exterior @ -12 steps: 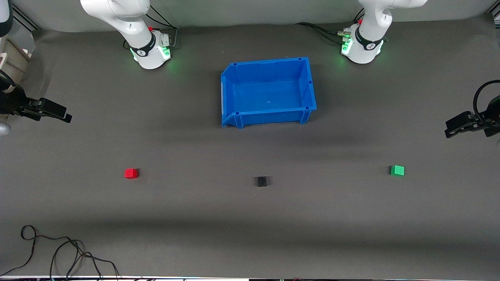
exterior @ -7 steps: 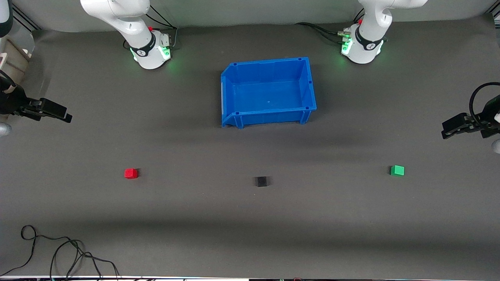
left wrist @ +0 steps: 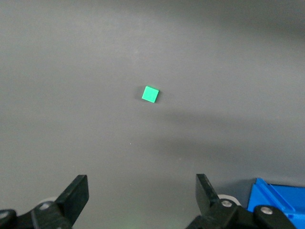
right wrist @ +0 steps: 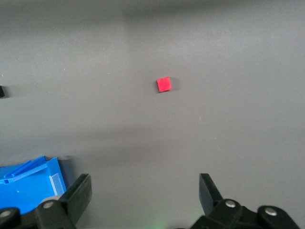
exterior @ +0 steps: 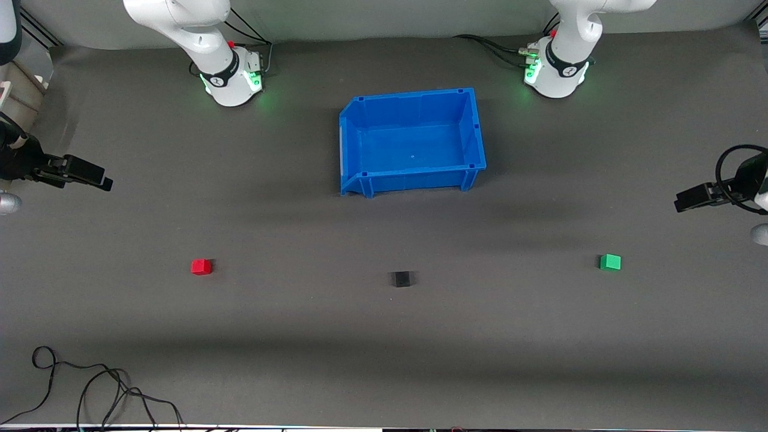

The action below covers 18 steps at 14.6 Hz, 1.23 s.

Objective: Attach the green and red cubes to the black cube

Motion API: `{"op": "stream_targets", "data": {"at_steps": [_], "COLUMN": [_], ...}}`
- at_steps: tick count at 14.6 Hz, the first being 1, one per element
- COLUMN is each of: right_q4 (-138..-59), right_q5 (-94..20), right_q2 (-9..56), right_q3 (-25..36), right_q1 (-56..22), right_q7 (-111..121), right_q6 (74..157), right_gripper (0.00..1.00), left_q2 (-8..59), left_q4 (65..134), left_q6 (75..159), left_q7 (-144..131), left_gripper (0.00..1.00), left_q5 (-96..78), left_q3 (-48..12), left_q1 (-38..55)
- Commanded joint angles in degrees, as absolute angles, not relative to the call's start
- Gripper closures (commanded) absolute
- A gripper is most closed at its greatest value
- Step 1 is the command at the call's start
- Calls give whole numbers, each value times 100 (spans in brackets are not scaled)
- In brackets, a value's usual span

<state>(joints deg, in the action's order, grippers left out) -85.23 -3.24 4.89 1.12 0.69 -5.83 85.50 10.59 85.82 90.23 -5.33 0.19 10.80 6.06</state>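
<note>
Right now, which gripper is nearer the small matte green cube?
Left. The left gripper hangs open up over the left arm's end of the table, well away from the small matte green cube. The right gripper, also open, is over the right arm's end of the table.

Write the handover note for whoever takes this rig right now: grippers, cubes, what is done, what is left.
Left gripper: open, holding nothing, up over the left arm's end of the table with the green cube in its wrist view.
Right gripper: open, holding nothing, over the right arm's end, with the red cube in its wrist view.
Black cube: on the table between the two, nearer the front camera than the blue bin.
Done: nothing; all three cubes lie apart, untouched.
Left: pick up green and red, bring each to the black cube and attach them.
</note>
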Motion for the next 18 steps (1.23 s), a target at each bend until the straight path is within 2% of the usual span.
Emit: {"op": "stream_targets", "data": {"at_steps": [1,5,7,9,11,14,18], "right_q4": [-8262,-8270,-8288,-8297,-8314,-8314,-8306], "right_q5": [-334,-307,-386,-396,-387,-395,-842], "right_q2": [721,1018,1326,1502,1555,1617,1591], "right_q3": [105,123,167,167,158,141,167], "right_q1": [88,97,167,237,176,53,132], "right_q7": [-196,369,325,360,622,783,-1416], "right_q6": [8446,8639,8727,8789,8772,8754,8518], "right_gripper": [0,0,3,0,0,0,0], "left_q2": [1002,1343,1564,1722,1880,2074,2373], "left_q4": [9087,9316,9369,9378,9474,9737,9984], "left_q6": [9491,9949,10264,10432,10826,11109,11547], "left_q7": [-1104,-2518,-3091,-3784,-5151,-5968,-6038], "left_gripper": [0,0,0,1,7,5,6], "left_q5": [-61,-62,-70,-70,-70,-79,-641], "left_q3": [1090,1090,1090,1090,1090,1081,1090], "left_q1": [397,351,343,343,351,351,290]}}
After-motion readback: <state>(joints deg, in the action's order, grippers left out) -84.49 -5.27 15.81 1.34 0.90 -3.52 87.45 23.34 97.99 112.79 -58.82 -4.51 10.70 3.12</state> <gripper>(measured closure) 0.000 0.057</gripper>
